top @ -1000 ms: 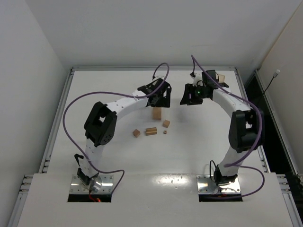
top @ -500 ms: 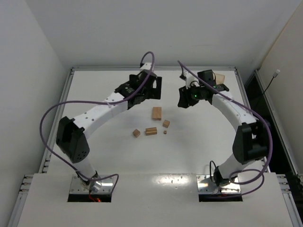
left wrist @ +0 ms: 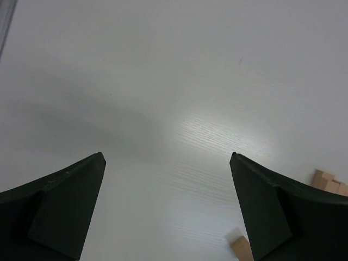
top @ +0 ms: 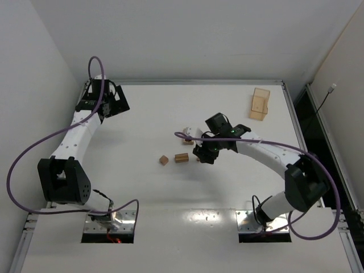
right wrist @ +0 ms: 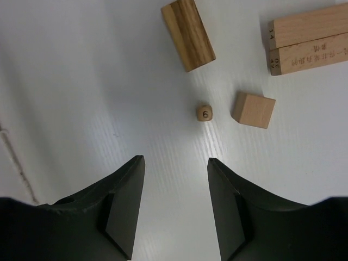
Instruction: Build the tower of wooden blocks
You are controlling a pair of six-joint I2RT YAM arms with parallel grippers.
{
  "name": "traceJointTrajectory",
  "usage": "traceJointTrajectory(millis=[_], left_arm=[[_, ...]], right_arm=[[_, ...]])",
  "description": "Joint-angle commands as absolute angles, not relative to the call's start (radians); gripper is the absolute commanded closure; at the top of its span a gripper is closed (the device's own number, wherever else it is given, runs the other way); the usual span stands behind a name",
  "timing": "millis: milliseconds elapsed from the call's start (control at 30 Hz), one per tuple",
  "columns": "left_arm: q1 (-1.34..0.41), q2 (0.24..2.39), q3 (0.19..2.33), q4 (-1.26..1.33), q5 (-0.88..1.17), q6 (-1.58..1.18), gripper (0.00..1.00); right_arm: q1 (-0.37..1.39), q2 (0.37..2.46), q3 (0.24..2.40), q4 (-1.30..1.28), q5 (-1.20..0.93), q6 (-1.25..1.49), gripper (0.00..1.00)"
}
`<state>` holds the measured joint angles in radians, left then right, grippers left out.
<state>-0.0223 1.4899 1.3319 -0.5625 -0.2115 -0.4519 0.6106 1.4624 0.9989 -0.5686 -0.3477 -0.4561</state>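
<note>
Top external: the right gripper (top: 203, 153) hangs low over the middle of the table (top: 142, 193), at the right end of the scattered wood blocks (top: 181, 157). The left gripper (top: 112, 103) is out at the far left corner, well apart from every block. An amber box (top: 260, 104) sits far right, apart from both arms. The small cube (top: 164, 160) is the leftmost piece, lying alone. The right arm's purple cable (top: 181, 135) crosses the rearmost pieces and partly hides them.

Right wrist:
- The jaws are parted about halfway, with nothing between them.
- The tiny bit (right wrist: 204, 113), marked 6, lies flat on the table just ahead of the gap, nearer the finger (right wrist: 234, 212) on the view's right side.
- A cube (right wrist: 254, 109) lies just beside the bit, with a narrow gap between them.
- The striped bar (right wrist: 187, 33) lies farther ahead, on its side and apart from the bit.
- Two pale bars (right wrist: 307, 38) with printed numbers on their ends lie long side to long side at the upper right.
- Whether one pale bar sits on the other, I cannot tell.

Left wrist:
- The jaws are spread wide and released, empty, over bare table.
- Two bits of wood show at the lower right edge, beside the finger (left wrist: 277, 212) on that side and well clear of the gap.
</note>
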Motion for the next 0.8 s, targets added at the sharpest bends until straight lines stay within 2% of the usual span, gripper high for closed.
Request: traceJointTrajectory(millis=[0,233,500,767], left_arm=[[-0.021,1.43,1.315,-0.56,-0.091,-0.411,0.01],[0.011,1.44,1.305,-0.549,-0.057,-0.42,0.01],[0.041,1.489,1.318,-0.549,-0.003,-0.43,0.01],[0.051,1.508,1.336,-0.549,0.006,-0.439,0.01]], right_arm=[[0.614,1.515,1.02,-0.473,-0.299,-0.482,0.53],[0.563,1.701,1.193,-0.486,-0.261,-0.353,0.52],[0.545,1.81,1.276,-0.485,-0.241,-0.262,0.52],[0.525,1.859,1.285,-0.521,-0.241,-0.293,0.52]])
